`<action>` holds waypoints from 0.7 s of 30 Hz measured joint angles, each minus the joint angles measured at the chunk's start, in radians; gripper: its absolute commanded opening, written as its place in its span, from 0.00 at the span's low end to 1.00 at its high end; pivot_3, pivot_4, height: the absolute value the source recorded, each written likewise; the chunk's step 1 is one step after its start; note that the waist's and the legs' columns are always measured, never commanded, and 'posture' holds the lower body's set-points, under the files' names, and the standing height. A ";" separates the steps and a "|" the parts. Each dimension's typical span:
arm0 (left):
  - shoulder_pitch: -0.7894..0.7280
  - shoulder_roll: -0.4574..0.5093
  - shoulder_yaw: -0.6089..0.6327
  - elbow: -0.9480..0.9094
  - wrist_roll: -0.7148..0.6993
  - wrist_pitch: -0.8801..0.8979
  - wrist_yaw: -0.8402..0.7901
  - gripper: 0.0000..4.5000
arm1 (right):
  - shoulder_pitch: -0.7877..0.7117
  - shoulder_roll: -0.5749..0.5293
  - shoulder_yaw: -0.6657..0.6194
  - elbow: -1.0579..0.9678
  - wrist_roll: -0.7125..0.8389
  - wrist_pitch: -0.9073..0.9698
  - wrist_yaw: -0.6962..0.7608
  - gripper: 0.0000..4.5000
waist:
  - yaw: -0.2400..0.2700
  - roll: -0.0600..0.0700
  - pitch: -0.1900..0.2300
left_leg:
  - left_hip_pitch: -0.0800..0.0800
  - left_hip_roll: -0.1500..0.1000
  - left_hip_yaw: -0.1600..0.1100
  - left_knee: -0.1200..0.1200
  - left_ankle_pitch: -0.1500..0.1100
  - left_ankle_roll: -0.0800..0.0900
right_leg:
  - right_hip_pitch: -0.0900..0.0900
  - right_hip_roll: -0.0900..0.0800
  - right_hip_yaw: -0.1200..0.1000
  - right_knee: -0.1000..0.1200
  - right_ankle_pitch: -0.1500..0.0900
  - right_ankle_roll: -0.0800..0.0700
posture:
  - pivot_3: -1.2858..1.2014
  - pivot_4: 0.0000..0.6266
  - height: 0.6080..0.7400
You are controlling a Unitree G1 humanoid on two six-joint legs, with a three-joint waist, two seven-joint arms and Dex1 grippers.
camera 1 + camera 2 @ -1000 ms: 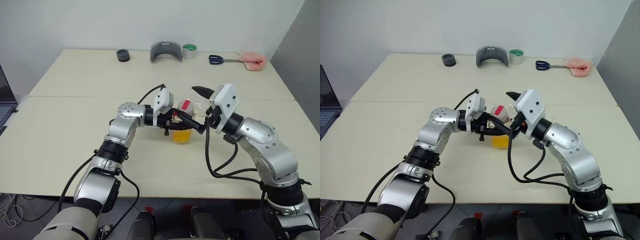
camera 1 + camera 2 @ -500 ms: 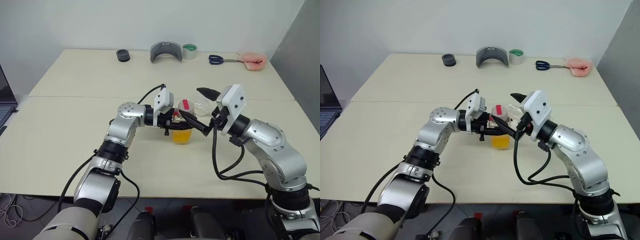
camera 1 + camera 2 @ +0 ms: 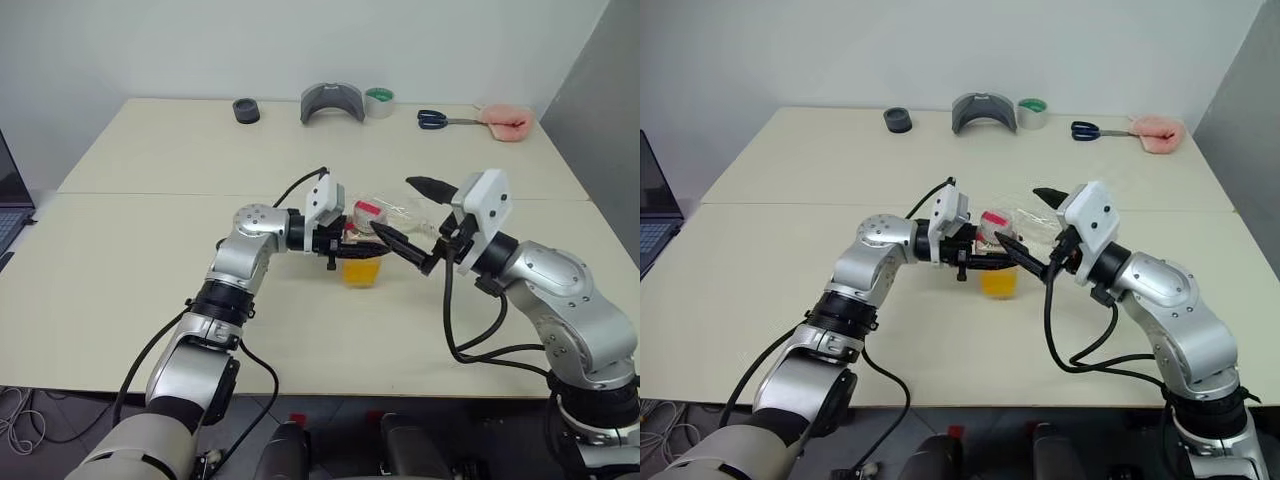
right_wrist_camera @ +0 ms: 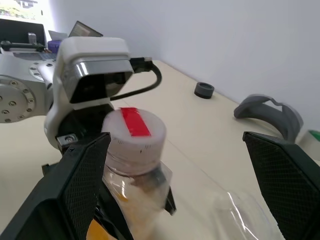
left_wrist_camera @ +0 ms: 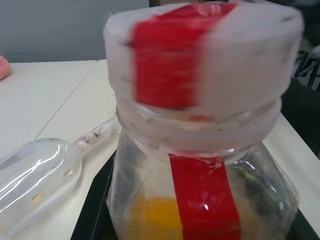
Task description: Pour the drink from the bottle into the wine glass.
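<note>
while capped, bottle [image 3: 362, 243] in left claw [image 3: 352, 243]

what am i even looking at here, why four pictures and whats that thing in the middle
It is a humanoid robot with two metal arms, each ending in a gripper of two black fingers. Two pictures come from the cameras in its head, looking down over a pale beige table. The other two come from a small camera on each wrist, looking along that gripper's fingers.

The left gripper is shut on a small clear plastic bottle with a white cap crossed by a red stripe; it holds orange-yellow drink. The right gripper is open, its fingers beside the cap. A clear wine glass lies on its side just behind the bottle.

Along the far edge sit a dark round ring, a grey curved piece, a roll of tape, blue-handled scissors and a pink cloth.
</note>
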 measured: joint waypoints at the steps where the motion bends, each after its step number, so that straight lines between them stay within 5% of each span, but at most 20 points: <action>1: 0.000 0.000 0.000 0.000 0.000 0.000 -0.001 0.38 | 0.000 -0.006 -0.012 0.000 0.006 0.005 0.001 1.00 | 0.001 0.000 0.000 | 0.000 0.000 0.000 0.000 0.000 0.000 | 0.000 0.000 0.000 0.000 0.000 0.000 | 0.52 0.24 1.00; 11: 0.000 -0.001 0.000 0.000 0.000 0.000 -0.003 0.38 | -0.023 -0.022 -0.029 -0.071 0.122 0.093 0.018 1.00 | 0.000 0.000 0.000 | 0.000 0.000 0.000 0.000 0.000 0.000 | 0.000 0.000 0.000 0.000 0.000 0.000 | 0.52 0.24 1.00; 21: 0.000 -0.002 0.000 -0.001 0.000 0.000 -0.003 0.38 | -0.038 -0.030 0.049 -0.022 0.018 0.032 0.002 1.00 | 0.000 0.000 0.000 | 0.000 0.000 0.000 0.000 0.000 0.000 | 0.000 0.000 0.000 0.000 0.000 0.000 | 0.52 0.24 1.00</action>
